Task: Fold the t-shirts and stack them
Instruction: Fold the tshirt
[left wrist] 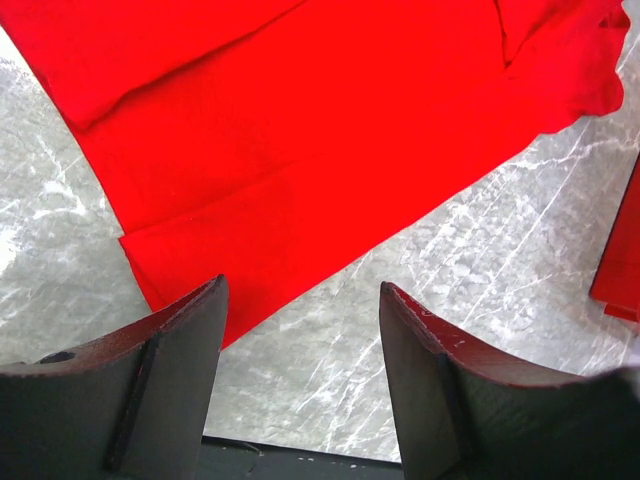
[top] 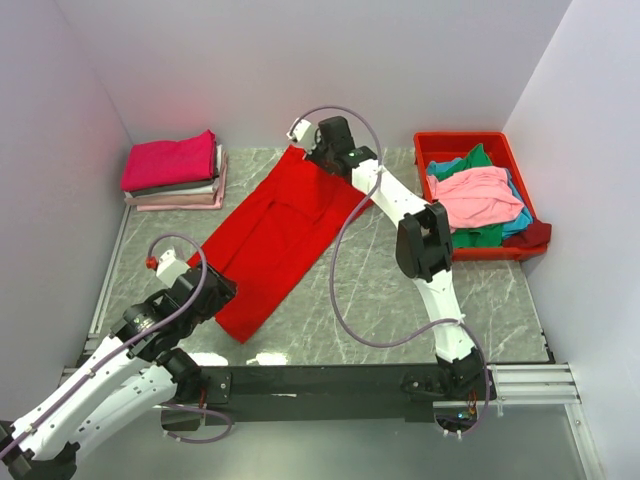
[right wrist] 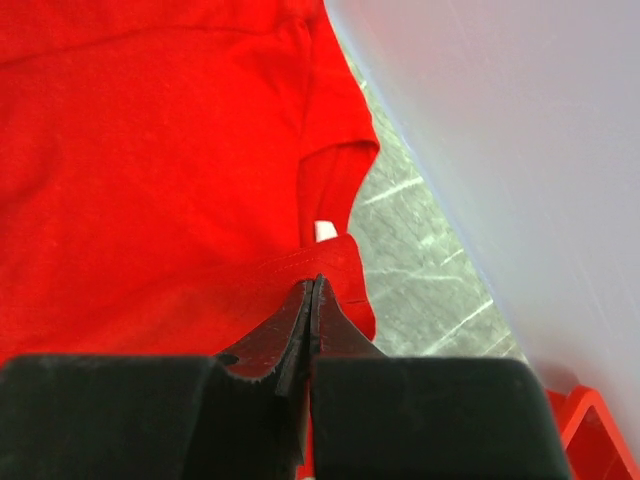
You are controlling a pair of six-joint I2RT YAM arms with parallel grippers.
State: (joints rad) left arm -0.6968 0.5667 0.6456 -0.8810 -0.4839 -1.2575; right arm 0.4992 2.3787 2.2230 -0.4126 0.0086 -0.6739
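red shirt (top: 280,235): flat on the bench (top: 400,300), left of the bin (top: 462,138); a long diagonal strip, sides folded in
left tool (left wrist: 300,290): jaws apart, empty, well left of the bin on the near side
right tool (right wrist: 313,285): jaws together, looks empty, above the cloth edge by a sleeve
handling: light, limp thin knit, likely slides on the smooth marbled bench; grip hem corners, catch all layers
stack (top: 175,175): folded flat, far left of the bin
pile (top: 480,195): crumpled, inside the bin

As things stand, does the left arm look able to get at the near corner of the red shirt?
Probably yes: the left gripper hangs open right by the red shirt, only bare table between them.
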